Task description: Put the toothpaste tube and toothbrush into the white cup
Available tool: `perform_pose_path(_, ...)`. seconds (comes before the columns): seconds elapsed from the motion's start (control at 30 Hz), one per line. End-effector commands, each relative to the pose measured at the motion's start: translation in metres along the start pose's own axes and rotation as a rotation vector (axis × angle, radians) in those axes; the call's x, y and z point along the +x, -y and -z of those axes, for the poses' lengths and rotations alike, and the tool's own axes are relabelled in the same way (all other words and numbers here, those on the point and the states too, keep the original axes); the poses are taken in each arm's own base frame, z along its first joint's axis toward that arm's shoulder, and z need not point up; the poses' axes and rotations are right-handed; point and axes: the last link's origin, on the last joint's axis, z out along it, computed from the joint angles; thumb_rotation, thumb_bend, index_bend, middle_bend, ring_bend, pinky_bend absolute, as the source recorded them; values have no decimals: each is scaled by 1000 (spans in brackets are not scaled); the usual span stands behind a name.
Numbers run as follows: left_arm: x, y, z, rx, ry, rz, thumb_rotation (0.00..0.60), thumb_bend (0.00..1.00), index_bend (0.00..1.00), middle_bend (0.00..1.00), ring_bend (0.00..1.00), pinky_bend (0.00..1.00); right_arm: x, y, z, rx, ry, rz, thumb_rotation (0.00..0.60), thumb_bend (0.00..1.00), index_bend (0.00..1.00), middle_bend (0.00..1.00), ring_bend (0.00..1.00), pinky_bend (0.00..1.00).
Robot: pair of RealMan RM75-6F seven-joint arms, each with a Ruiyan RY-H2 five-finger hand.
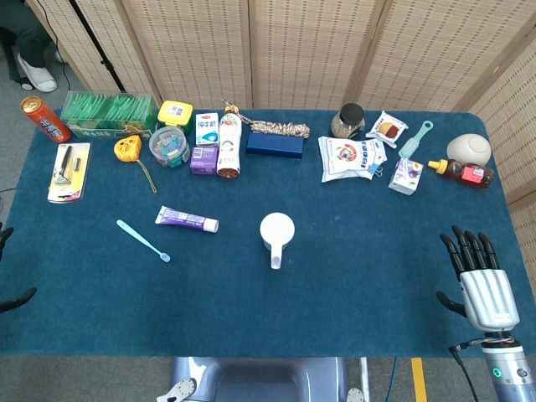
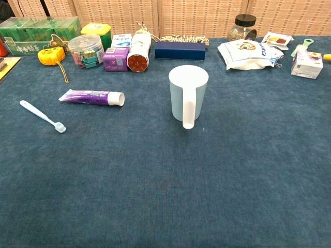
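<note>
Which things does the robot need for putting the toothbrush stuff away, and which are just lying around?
Needed: toothpaste tube, toothbrush, white cup.

Just lying about: green box, yellow tape measure, dark blue box, glass jar, white snack bag, red can, razor pack.

Setting: staged robot test room. Evidence: bench [image 1: 335, 285] under blue felt cloth; woven folding screens [image 1: 310, 50] behind; assorted household goods lined along far edge; grey floor, yellow floor tape [image 1: 416, 378].
</note>
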Motion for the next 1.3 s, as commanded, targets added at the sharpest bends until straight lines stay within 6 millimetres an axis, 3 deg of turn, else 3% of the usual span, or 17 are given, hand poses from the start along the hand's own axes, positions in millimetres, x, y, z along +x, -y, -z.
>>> perform_pose_path(0.03,0,-1,1,-3,2,1,600,118,0,0,0,0,-1,0,1,-5,14,23,600,0,0,0,0,0)
perform_pose_path(0.57,-12,-4,-11,-29,47,16,600,118,0,0,0,0,2,-2,-2,-17,1,-28,600,0,0,0,0,0)
perform_pose_path(1.17,-13,-6,-8,-53,36,19,600,117,0,0,0,0,1,-3,-1,-15,-7,-52,600,0,0,0,0,0)
perform_pose_path(1.3,-12,-12,-22,-92,39,35,600,117,0,0,0,0,2,-4,-1,-18,-6,-61,600,0,0,0,0,0)
